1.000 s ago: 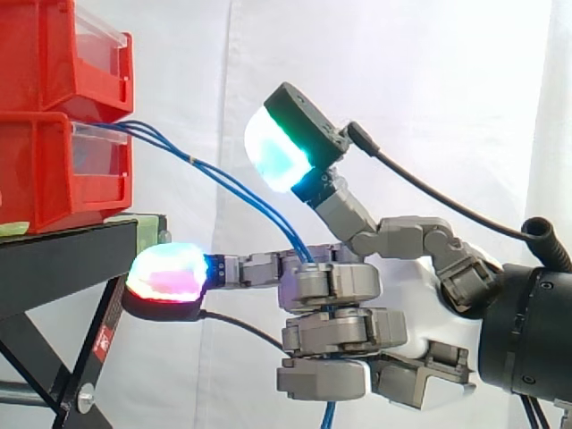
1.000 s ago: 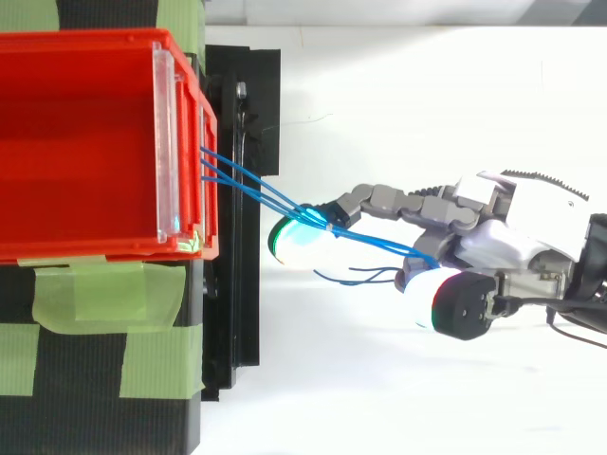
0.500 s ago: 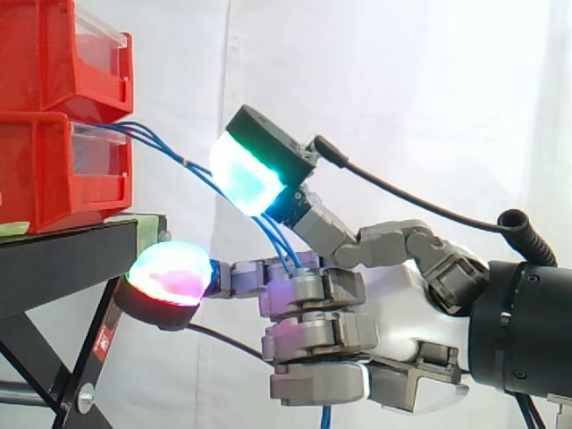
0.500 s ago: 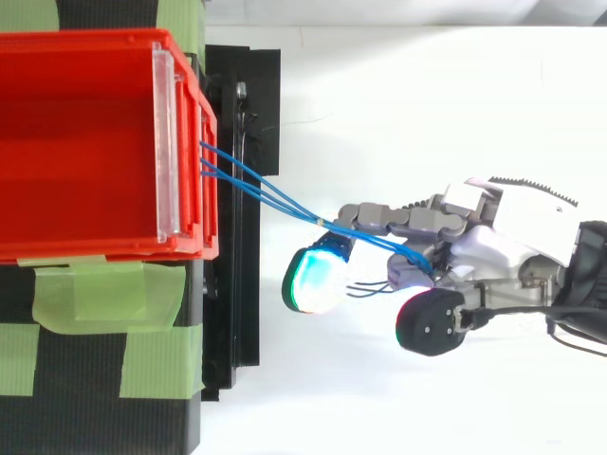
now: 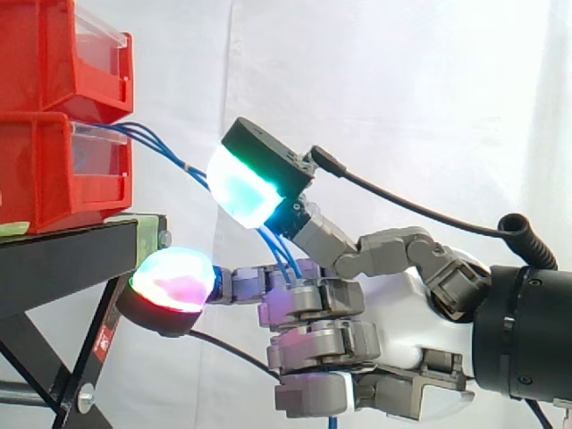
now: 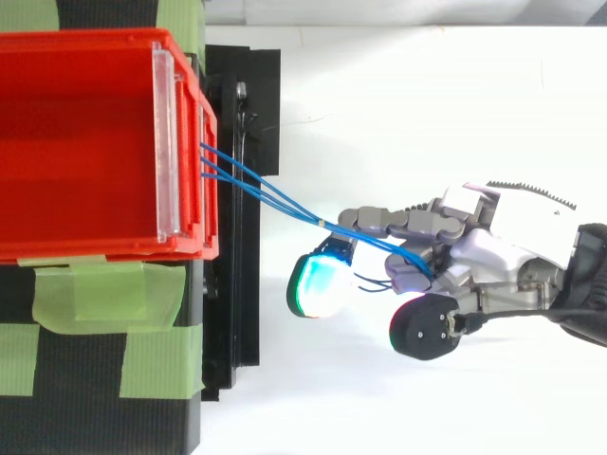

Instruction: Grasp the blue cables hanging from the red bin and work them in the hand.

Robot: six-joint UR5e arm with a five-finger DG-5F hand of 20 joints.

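— Moved in toward the black stand (image 5: 63, 259) and sunk a little since a second ago, going by the hand (image 5: 402, 308). Agreed?

— Agreed. Tipped the raised finger down too: see its cyan-green pad (image 5: 237, 188), lower now and closer to the bins. Seen from above, swung the other glowing pad (image 6: 318, 284) out from under the blue cables (image 6: 275, 197) to one side of them.

— And the grip?

— Closed on the cables. Threaded behind the raised finger, then down into the gap beside the folded fingers (image 5: 322, 344) and pinched there. Out again below the hand as a short blue end at the bottom edge of the side view.

— Anything stretched out?

— Yes: reaching toward the stand with one long finger, tipped by that second pad, cyan on top, pink and red beneath. Just beside the stand's edge in the top view; touching or not, cannot tell.

— Farther back?

— Following the cables up and away from the hand: loosely bowed, bunched together midway, fanning into separate strands at the front of the lower red bin (image 5: 45, 179), right under the upper red bin (image 5: 54, 54). Stacked one on the other, on the stand. Strips of green tape (image 6: 95, 294) on the stand too.

— Behind all that?

— White curtain (image 5: 402, 89).
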